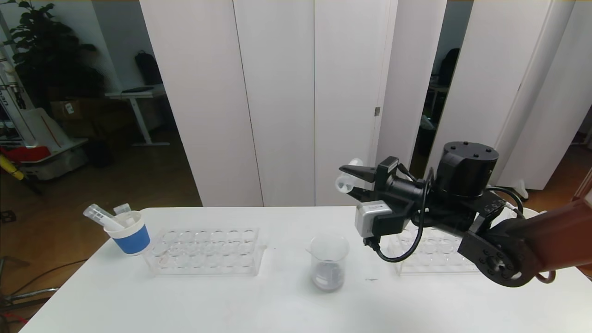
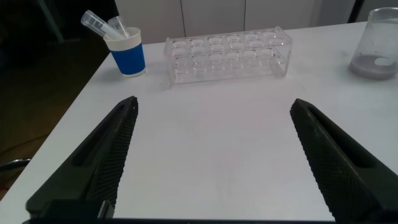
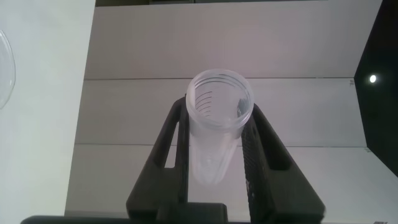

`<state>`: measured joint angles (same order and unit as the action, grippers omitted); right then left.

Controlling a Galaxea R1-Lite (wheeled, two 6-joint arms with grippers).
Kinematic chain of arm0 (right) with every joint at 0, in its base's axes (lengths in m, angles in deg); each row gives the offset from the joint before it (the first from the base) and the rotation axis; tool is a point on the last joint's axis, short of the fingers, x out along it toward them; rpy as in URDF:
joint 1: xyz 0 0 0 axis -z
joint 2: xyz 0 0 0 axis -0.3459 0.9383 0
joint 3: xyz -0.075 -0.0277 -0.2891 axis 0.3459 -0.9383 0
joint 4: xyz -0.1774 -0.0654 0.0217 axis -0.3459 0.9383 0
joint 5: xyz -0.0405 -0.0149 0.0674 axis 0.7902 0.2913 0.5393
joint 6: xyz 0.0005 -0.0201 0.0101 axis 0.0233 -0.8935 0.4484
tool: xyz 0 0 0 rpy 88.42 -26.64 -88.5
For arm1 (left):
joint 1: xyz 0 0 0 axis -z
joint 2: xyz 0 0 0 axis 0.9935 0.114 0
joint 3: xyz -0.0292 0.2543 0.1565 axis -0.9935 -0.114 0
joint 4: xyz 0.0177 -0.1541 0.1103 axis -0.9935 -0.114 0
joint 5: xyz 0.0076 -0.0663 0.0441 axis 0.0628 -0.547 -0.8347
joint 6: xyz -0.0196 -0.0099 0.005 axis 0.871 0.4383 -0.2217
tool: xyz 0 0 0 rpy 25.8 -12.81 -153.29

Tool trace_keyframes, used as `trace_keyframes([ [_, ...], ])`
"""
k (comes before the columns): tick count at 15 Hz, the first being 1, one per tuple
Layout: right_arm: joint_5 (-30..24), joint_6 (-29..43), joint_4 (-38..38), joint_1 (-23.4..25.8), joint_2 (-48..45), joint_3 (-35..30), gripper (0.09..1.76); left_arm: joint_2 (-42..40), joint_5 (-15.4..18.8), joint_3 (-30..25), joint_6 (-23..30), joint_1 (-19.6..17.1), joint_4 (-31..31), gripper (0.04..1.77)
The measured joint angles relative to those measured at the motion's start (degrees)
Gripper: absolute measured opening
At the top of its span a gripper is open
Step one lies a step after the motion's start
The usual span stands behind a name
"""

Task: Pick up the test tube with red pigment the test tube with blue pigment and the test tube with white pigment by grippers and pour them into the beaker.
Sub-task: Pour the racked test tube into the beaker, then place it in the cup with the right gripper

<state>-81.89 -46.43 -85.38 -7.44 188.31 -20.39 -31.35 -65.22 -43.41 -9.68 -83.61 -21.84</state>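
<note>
Right now the right gripper [image 1: 354, 178] is up in the air above the table [image 1: 277, 300], behind and to the right of the beaker [image 1: 329, 262], pointing toward the robot's left. Jaws are clamped on a clear test tube [image 3: 214, 127], held roughly level, open mouth facing the head camera. In the right wrist view the tube sits between the two black fingers [image 3: 176, 146] and looks see-through with only a faint whitish tint; can't tell whether any pigment remains inside it.

Beaker stands upright near the table's middle, with a shallow layer of dull greyish-purple liquid at the bottom. It is not touched by either gripper.

Left gripper [image 2: 214, 162] hangs low over the bare near-left part of the table, jaws spread wide, nothing between them. Only its wrist view shows it.

Far left of the table: a white paper cup with blue sleeve [image 1: 130, 233] with two clear tubes [image 1: 104, 216] leaning in it, both looking drained. Just right of the cup is a clear tube rack [image 1: 206, 252], holes look unfilled. A second clear rack [image 1: 434, 259] sits on the right side, partly hidden behind the right arm.

No blue or red liquid is seen in any tube.
</note>
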Motion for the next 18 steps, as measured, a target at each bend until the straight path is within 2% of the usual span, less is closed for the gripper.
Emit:
trace_keyframes([
  [4, 8.7, 10.3, 0.1, -0.5, -2.8, -0.7, 0.58, 0.0, 0.0, 0.0, 0.0, 0.0, 0.0, 1.75],
  [9, 18.6, 30.8, 0.2, -2.3, -4.7, -0.8, 0.58, 0.0, 0.0, 0.0, 0.0, 0.0, 0.0, 1.75],
  [14, 20.5, 54.2, 0.2, -3.3, -5.3, -1.6, 0.58, 0.0, 0.0, 0.0, 0.0, 0.0, 0.0, 1.75],
  [18, 22.1, 66.5, 0.3, -3.1, -6.1, -3.9, 0.58, 0.0, 0.0, 0.0, 0.0, 0.0, 0.0, 1.75],
])
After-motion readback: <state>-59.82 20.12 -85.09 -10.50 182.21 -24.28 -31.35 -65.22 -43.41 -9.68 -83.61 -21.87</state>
